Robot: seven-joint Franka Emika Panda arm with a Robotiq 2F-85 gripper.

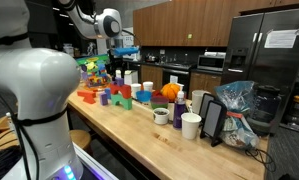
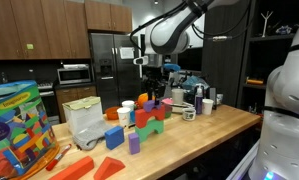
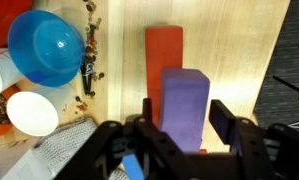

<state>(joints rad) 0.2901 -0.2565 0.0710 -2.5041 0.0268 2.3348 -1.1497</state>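
My gripper is open and hangs above the wooden counter. A purple block shows between its two fingers from above, with a gap on each side. The purple block rests on top of a longer red block. In both exterior views the gripper is down at the top of the stack of coloured blocks on the counter.
A blue bowl and a white cup stand to one side, with crumbs beside them. Mugs, cups and bags crowd the counter's far end. A toy box and more blocks lie nearby.
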